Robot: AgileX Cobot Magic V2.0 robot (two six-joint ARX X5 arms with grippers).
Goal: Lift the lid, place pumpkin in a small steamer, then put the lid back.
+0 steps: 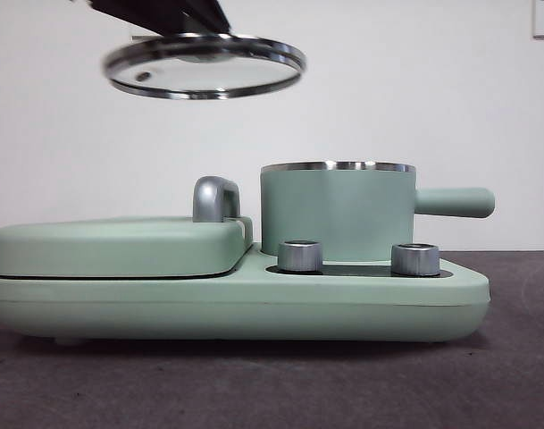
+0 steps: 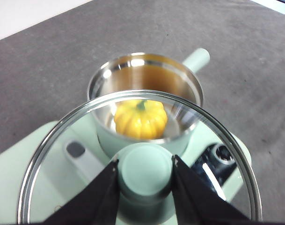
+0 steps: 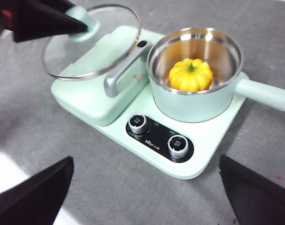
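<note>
The clear glass lid (image 1: pixel 203 67) hangs high in the air, above the flat griddle section and to the left of the small steamer (image 1: pixel 336 210). My left gripper (image 2: pixel 145 161) is shut on the lid's mint green knob (image 2: pixel 146 173) and shows as a dark shape at the top of the front view (image 1: pixel 164 13). The yellow-orange pumpkin (image 3: pixel 190 75) sits upright inside the open steamer (image 3: pixel 193 93), stem up. Through the lid (image 2: pixel 58 159), the pumpkin (image 2: pixel 141 119) shows in the pot below. My right gripper (image 3: pixel 147 187) is open, well above the table in front of the appliance.
The steamer stands on a mint green base (image 1: pixel 254 304) with two steel dials (image 3: pixel 138 123) (image 3: pixel 178 146). A flat griddle cover (image 1: pixel 120 246) with a chrome handle (image 1: pixel 215 198) fills the base's left half. The pot's side handle (image 1: pixel 455 202) sticks out to the right. Dark grey mat all around.
</note>
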